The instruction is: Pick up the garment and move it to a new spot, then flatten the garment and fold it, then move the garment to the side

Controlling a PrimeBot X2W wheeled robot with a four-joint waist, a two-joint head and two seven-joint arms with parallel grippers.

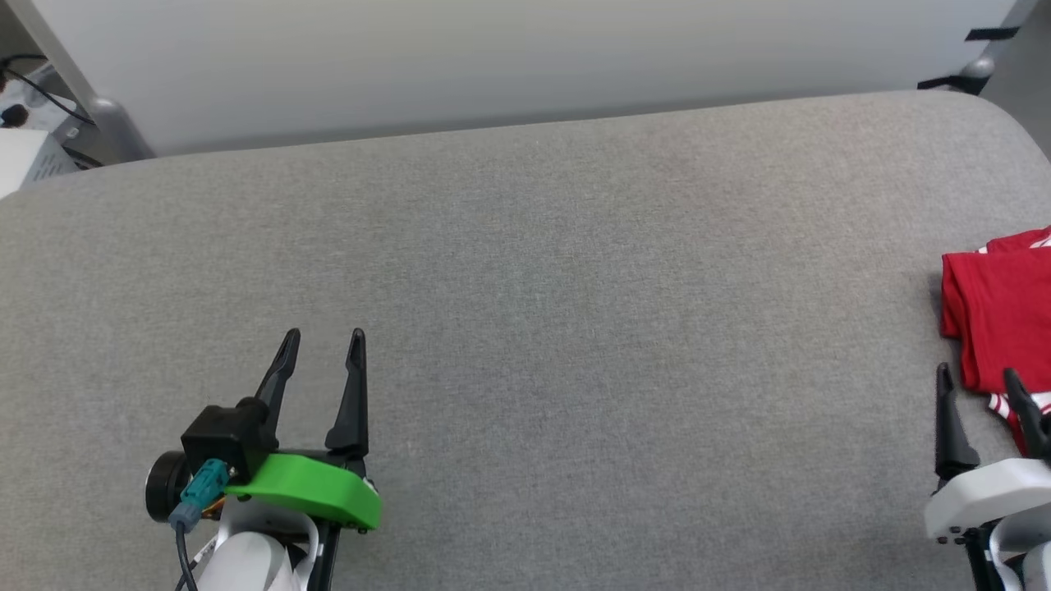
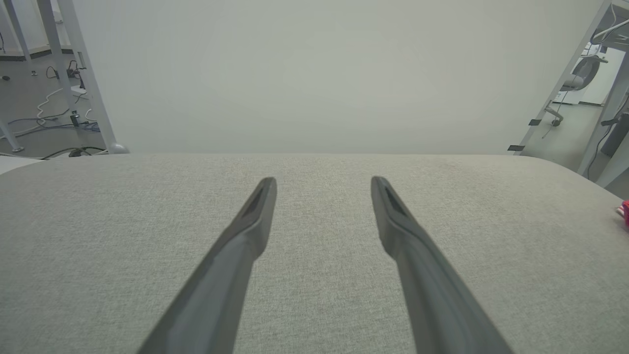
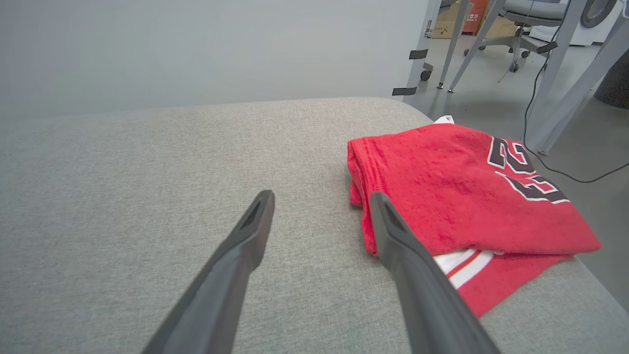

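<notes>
Red dark-lettered jersey T-shirt [image 3: 442, 196] is being seen folded at the right edge of the grey fabric table [image 1: 525, 287], seemingly set aside, so left gripper [image 1: 324, 336] and right gripper [image 1: 977, 373] are being held wide open, empty.

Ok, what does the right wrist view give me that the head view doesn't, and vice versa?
Right wrist adds: the dark white-outlined lettering on the folded red jersey T-shirt, plus a grey office chair on the floor beyond. Head adds: the left gripper with its green plastic cover, fingers open above the grey fabric tabletop. Shared: the T-shirt at the table's right end and the open right gripper close beside it.
</notes>
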